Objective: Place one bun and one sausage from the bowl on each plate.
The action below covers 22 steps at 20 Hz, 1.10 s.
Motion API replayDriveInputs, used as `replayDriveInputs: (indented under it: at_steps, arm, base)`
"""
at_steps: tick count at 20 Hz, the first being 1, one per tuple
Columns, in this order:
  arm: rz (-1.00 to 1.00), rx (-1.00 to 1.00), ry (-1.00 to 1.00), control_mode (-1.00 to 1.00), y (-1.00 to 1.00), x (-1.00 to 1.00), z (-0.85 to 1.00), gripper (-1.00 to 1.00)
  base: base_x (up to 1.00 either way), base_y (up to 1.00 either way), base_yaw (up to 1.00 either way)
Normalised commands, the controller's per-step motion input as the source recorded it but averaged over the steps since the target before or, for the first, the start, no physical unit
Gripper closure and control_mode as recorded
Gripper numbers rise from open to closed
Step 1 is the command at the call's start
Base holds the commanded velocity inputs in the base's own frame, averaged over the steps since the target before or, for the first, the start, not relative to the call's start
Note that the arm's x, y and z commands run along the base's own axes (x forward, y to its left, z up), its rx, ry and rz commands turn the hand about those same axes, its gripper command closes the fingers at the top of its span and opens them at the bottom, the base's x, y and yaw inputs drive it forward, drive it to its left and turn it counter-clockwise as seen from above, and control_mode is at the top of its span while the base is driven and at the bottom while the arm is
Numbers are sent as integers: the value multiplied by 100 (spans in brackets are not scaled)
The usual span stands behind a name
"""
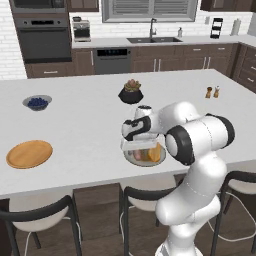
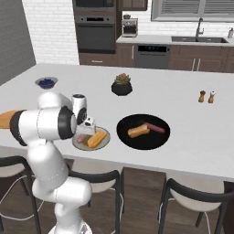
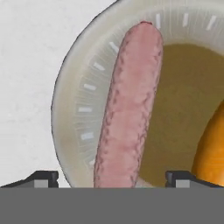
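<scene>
A: Left base view, arm pose?
B: Arm rises from lower right, elbow bent, forearm reaching left. Hand (image 1: 140, 148) points down over the grey plate (image 1: 133, 159) at frame centre. A bun (image 1: 154, 153) lies on that plate. Wooden plate (image 1: 29, 153) sits at mid-left on the tabletop (image 1: 90, 125), well apart. Black bowl is hidden behind the arm here.

A: Right base view?
B: Arm comes up from lower left. Hand (image 2: 86, 131) is low over the grey plate (image 2: 104, 142), with bun (image 2: 97, 138) and a pink sausage (image 2: 82, 138) on it. Black bowl (image 2: 126, 135) is just right of that plate, holding one bun and one sausage. Only an edge of the wooden plate (image 2: 6, 118) shows at far left, behind the arm.

A: Hand view?
B: Looks straight down. Sausage (image 3: 127, 113) lies on the grey plate (image 3: 76, 94) between the two fingertips (image 3: 42, 177), which stand wide apart and clear of it. Hand is open, nothing held. Bun (image 3: 211, 144) at right edge.
</scene>
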Motion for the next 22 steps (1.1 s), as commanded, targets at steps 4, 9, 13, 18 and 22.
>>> replayDriveInputs:
  at_steps: [4, 9, 13, 18, 22]
  arm:
    - [0, 0, -11, -100, 0, -24, 83, -100]
    - [-15, 5, -1, -100, -52, -32, 88, -100]
    - [-26, 8, 0, -100, -85, 0, 61, -100]
    - [-32, 7, 0, -100, -87, 5, 44, -100]
    - [-29, 7, 0, -100, -86, 6, 21, -100]
  base:
    - [0, 0, 0]
    - [0, 0, 0]
    - [0, 0, 0]
    - [0, 0, 0]
    - [0, 0, 0]
